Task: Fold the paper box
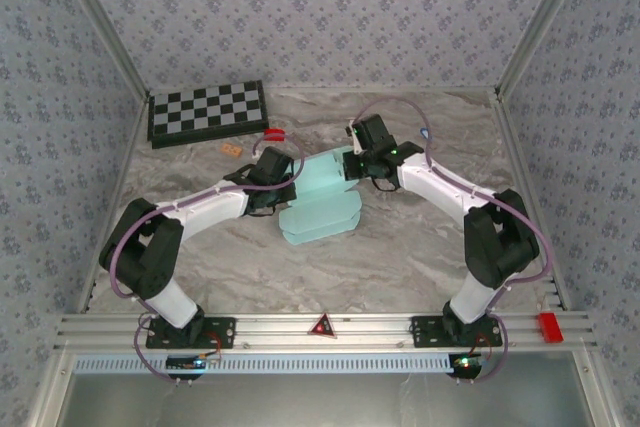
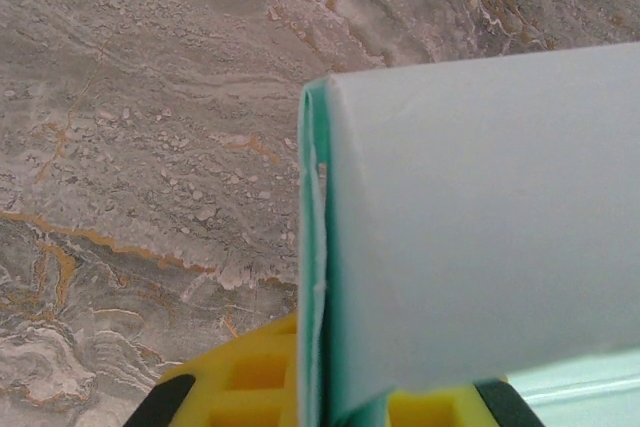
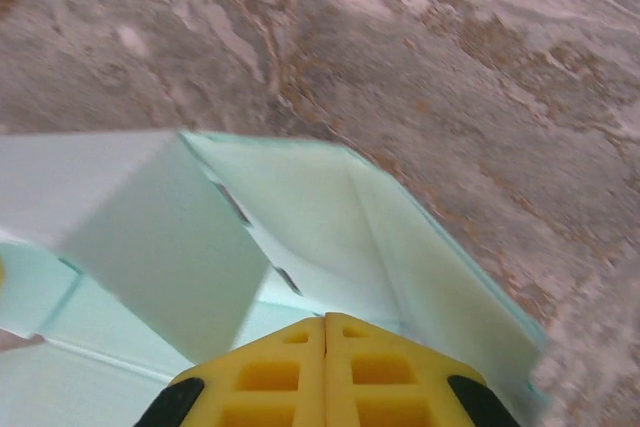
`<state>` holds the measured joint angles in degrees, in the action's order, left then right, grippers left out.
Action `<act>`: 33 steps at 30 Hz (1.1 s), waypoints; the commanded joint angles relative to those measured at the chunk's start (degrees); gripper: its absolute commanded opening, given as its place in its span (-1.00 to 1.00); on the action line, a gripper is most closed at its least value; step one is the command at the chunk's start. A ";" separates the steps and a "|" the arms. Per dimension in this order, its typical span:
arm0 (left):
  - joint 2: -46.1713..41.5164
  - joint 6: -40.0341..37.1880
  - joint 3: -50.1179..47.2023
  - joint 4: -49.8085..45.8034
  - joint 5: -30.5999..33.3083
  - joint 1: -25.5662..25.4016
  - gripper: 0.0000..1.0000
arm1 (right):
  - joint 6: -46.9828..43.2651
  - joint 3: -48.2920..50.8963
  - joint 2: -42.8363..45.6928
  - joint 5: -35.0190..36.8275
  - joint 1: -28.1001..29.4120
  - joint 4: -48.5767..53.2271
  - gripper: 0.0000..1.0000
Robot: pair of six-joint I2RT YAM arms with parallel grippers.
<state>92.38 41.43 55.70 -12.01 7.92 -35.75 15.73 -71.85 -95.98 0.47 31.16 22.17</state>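
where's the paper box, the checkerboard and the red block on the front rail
paper box (image 1: 320,215), top view, middle of its near panel
checkerboard (image 1: 208,110), top view, centre of the board
red block (image 1: 549,326), top view, its top face

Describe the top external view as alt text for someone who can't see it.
The left pincer and right pincer sit at either side of a partly folded pale-blue paper box mid-table. A black-and-white checkerboard lies at the far left of the marble-patterned table.
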 commanded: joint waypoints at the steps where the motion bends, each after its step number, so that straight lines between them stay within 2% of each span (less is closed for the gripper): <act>1: -0.05 -0.90 1.92 -0.63 -0.13 -0.27 -1.00 | -1.94 -1.96 -0.03 3.63 0.21 6.07 -0.87; 9: -0.10 -1.41 1.87 -0.67 -0.29 -0.22 -1.00 | -1.90 -1.82 -0.93 7.51 0.39 9.00 -0.88; 20: 0.00 -1.50 2.11 -0.43 -0.24 -0.25 -1.00 | -1.67 -2.19 -3.66 6.71 0.40 9.84 -0.87; 26: 0.38 -1.51 2.35 -0.39 -0.49 -0.23 -1.00 | -1.37 -1.60 -3.53 0.94 -0.11 8.21 -0.88; 33: 0.72 -1.45 2.48 -0.03 -0.77 -0.24 -1.00 | -1.31 0.83 -1.72 -7.86 -1.46 1.12 -0.87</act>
<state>92.71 40.38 55.72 -12.29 7.97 -35.75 14.33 -72.07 -99.11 -1.87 30.13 26.70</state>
